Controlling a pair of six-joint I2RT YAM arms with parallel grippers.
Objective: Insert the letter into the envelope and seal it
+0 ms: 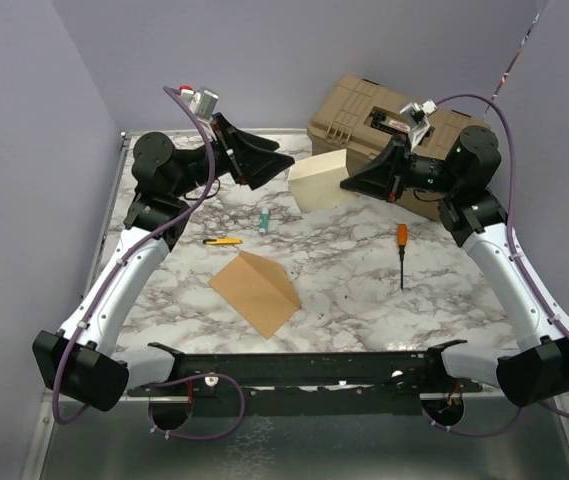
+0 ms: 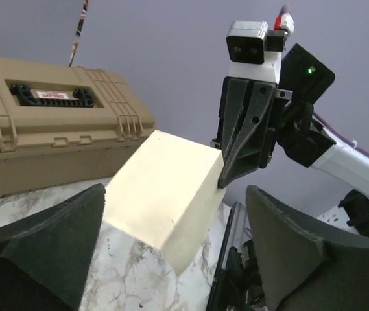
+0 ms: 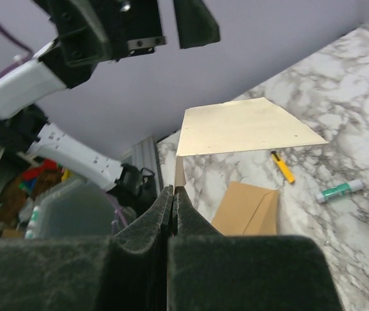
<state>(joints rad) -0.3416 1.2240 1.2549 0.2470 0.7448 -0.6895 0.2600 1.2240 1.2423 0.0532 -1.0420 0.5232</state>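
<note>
Tan case (image 1: 356, 112) at back; screwdriver (image 1: 401, 252), yellow cutter (image 1: 222, 241), green tube (image 1: 263, 221) on tbl (image 1: 364, 290).

My left arm (image 1: 124, 270) rises from 7 o'clock and elbows at 10 o'clock. My left claw (image 1: 280, 163) points toward 3 o'clock, fingers spread wide, gripping nothing. My right arm (image 1: 509, 270) mirrors it from 5 o'clock. My right claw (image 1: 348, 185) points toward 9 o'clock, fingers pressed together on the edge of the letter (image 1: 319, 180).

The marble table (image 1: 364, 290) bears the envelope (image 1: 256, 292), screwdriver (image 1: 401, 255), yellow cutter (image 1: 223, 241), glue stick (image 1: 263, 221) and tan case (image 1: 359, 120).
</note>
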